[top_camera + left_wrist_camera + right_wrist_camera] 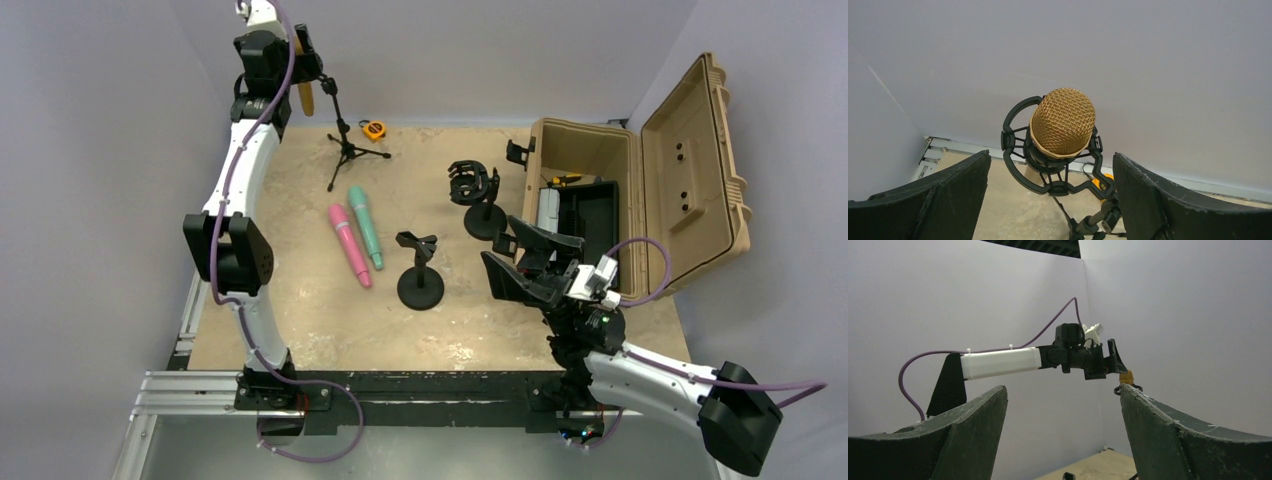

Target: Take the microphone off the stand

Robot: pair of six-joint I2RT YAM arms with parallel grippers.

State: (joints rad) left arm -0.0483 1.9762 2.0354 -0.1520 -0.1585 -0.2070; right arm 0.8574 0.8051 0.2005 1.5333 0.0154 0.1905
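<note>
A gold-mesh microphone [1063, 121] sits in a black shock mount [1015, 167] on top of a black tripod stand [345, 150] at the table's back left. In the top view its gold body [306, 97] hangs just under my raised left gripper [300, 50]. My left gripper [1050, 159] is open, its fingers [948, 195] either side of the microphone and apart from it. Near the table's front right, my right gripper [520, 262] is open and holds nothing. In the right wrist view the right gripper [1063, 390] points at the far-off left arm [998, 364] and the microphone's gold tip [1126, 376].
A pink microphone [350, 245] and a teal one [365, 225] lie on the tan mat. A black desk stand [420, 272] and a second stand with a shock mount [475, 190] are in the middle. An open tan case [640, 170] is at the right, an orange tape measure [374, 129] at the back.
</note>
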